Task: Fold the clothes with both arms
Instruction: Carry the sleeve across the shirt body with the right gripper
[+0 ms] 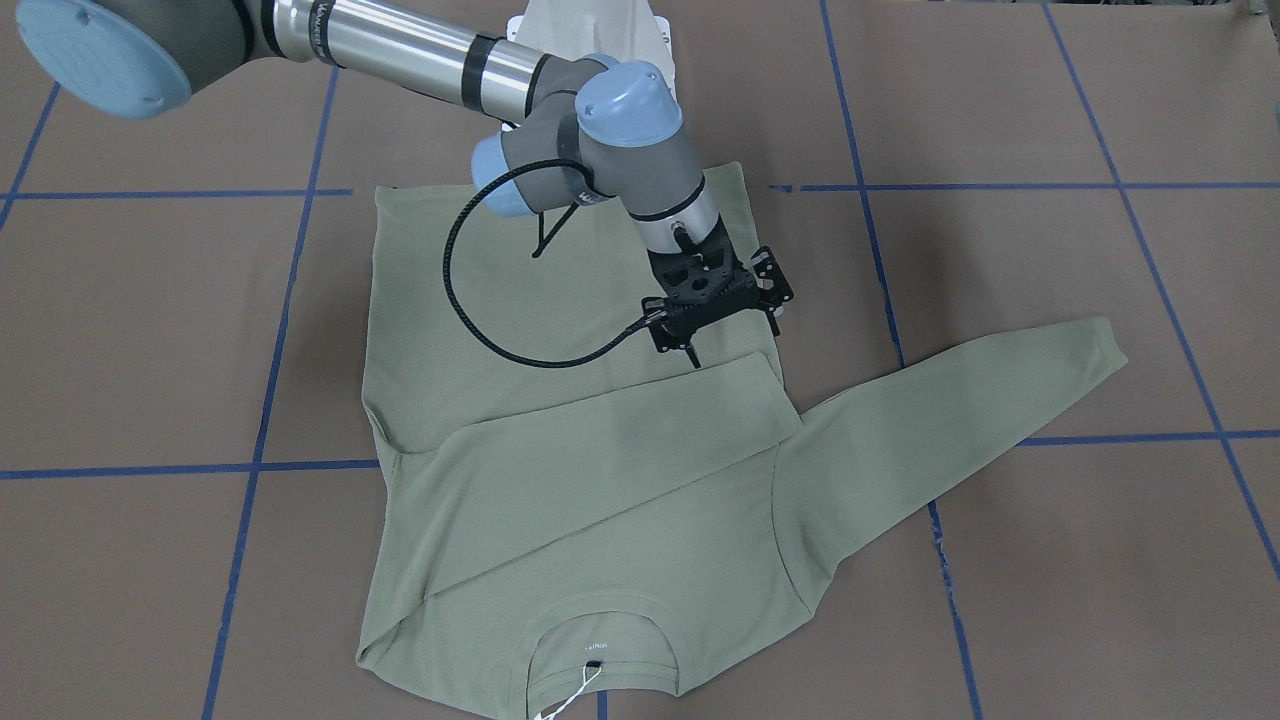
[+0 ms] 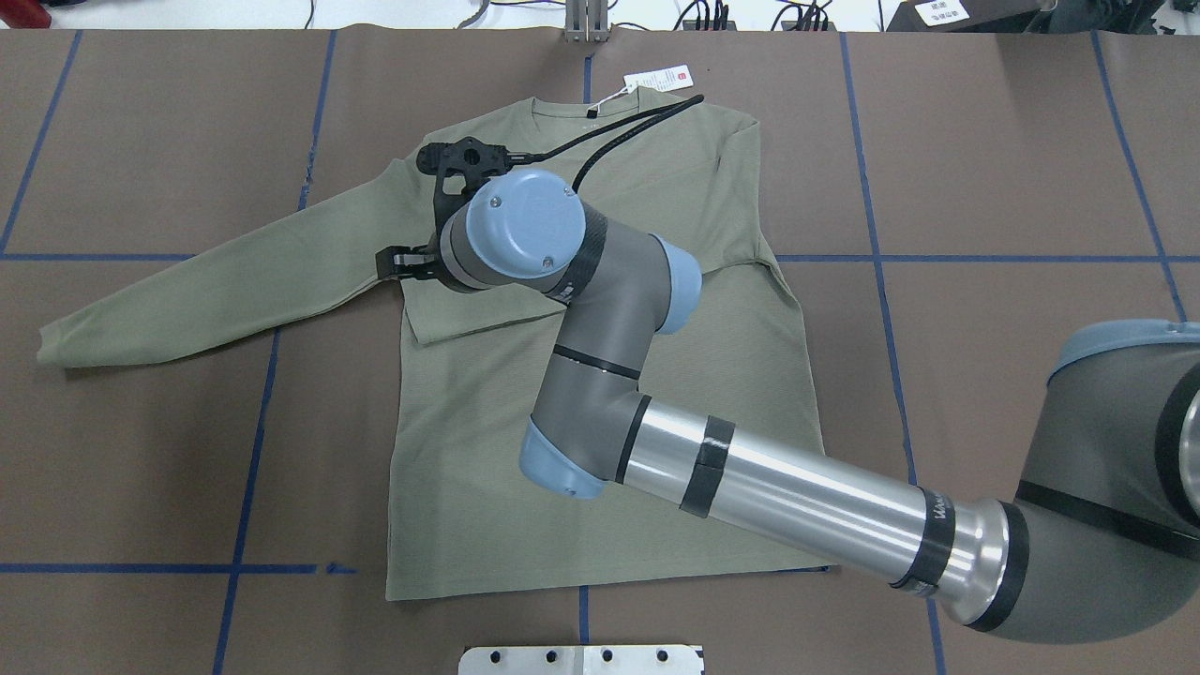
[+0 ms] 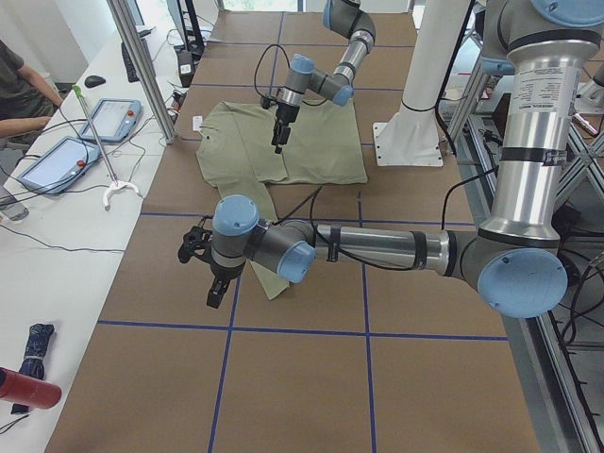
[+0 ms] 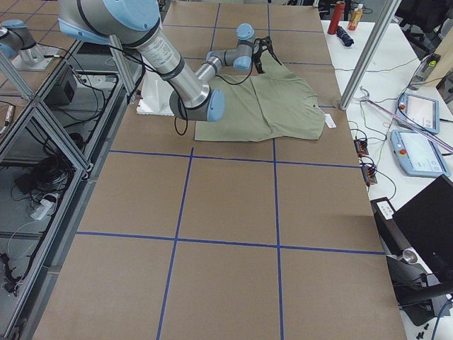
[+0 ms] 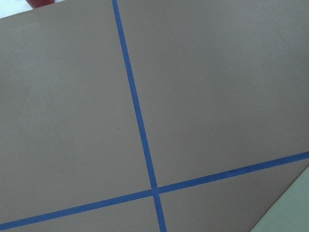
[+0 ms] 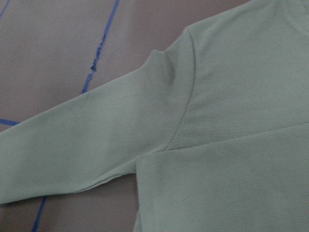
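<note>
Here right arm (image 1: 630, 150) bent over shirt (image 1: 560, 480); left arm (image 3: 377, 250) beside sleeve (image 3: 274, 283); both grippers' jaws open.

You see the shirt (image 2: 469, 450) steeply from above twice: once from its hem side, once from its neck side. Both end cameras look at the shirt obliquely from afar, from opposite sides. The right wrist camera sits close over its shoulder; the left wrist's catches only its edge.

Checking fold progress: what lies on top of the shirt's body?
One sleeve lies folded across the chest of the shirt; the right gripper hangs over its cuff end. What the sleeve covers cannot be seen.
</note>
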